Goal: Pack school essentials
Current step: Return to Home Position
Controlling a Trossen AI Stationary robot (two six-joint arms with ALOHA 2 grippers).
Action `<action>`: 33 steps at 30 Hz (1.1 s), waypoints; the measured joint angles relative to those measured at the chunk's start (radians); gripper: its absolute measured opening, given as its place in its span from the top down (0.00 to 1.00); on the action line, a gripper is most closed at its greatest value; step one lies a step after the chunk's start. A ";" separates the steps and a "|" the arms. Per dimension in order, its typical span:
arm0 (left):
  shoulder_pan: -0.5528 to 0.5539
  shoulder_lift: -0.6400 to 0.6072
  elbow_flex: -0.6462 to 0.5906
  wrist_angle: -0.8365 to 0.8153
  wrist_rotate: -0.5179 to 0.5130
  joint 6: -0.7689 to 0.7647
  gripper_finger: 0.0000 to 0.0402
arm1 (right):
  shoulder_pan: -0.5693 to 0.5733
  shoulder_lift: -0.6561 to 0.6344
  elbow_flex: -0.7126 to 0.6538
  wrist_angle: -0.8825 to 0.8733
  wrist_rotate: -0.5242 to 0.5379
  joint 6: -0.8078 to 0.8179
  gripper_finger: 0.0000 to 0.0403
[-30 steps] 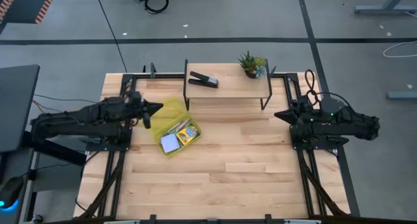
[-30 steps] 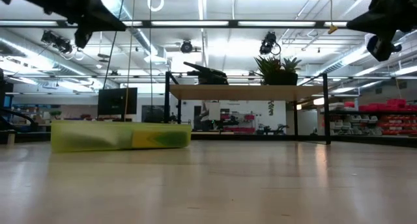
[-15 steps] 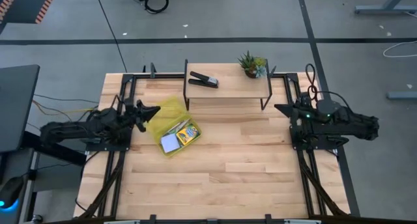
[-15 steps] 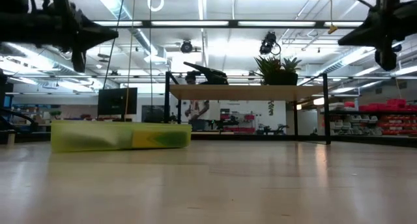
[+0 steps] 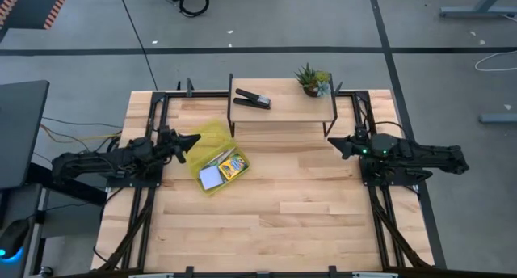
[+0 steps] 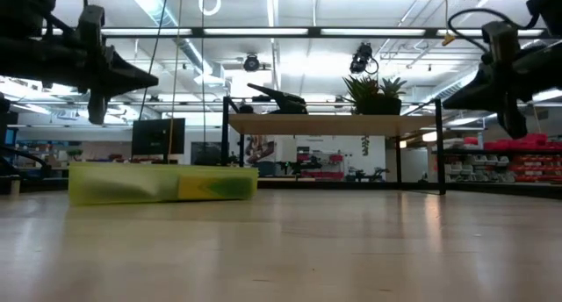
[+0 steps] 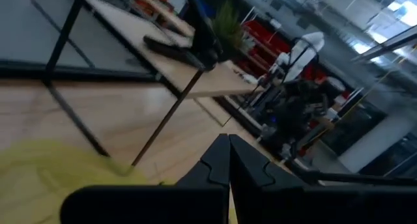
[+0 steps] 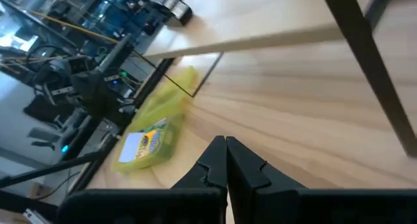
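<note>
A yellow-green translucent case (image 5: 216, 158) lies open on the table's left half, its lid (image 5: 212, 136) folded back flat. Inside I see a pale blue notepad (image 5: 210, 178), a crayon box (image 5: 233, 166) and pale pens (image 5: 219, 157). The low view shows the case (image 6: 162, 182) side on, the right wrist view shows the case (image 8: 151, 138) from afar. My left gripper (image 5: 192, 140) hovers shut just left of the lid, above the table (image 6: 151, 76). My right gripper (image 5: 333, 142) hangs shut over the table's right side (image 6: 450, 93), far from the case.
A low wooden shelf (image 5: 283, 108) on black legs stands at the far edge, carrying a black stapler (image 5: 252, 99) and a small potted plant (image 5: 312, 80). Bare wood (image 5: 307, 213) spreads over the middle and near side of the table.
Both arms have come down from high above the table to a lower, more level pose. The left gripper stays beside the case's lid; the right gripper has reached slightly toward the table's left. The case has not moved.
</note>
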 joint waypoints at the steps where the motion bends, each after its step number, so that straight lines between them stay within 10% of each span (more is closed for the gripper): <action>1: 0.000 0.001 0.000 -0.013 -0.001 -0.007 0.98 | 0.000 0.002 -0.004 0.012 0.002 0.007 0.98; 6: -0.003 0.009 0.001 -0.027 0.003 0.025 0.94 | -0.011 0.023 -0.005 0.014 0.046 -0.009 0.98; 18: -0.003 0.034 0.000 -0.026 0.003 0.716 0.92 | -0.028 0.029 -0.003 0.006 0.089 -0.271 0.98; 33: -0.003 0.034 -0.001 -0.006 0.002 0.739 0.90 | -0.026 0.029 -0.003 0.004 0.084 -0.321 0.98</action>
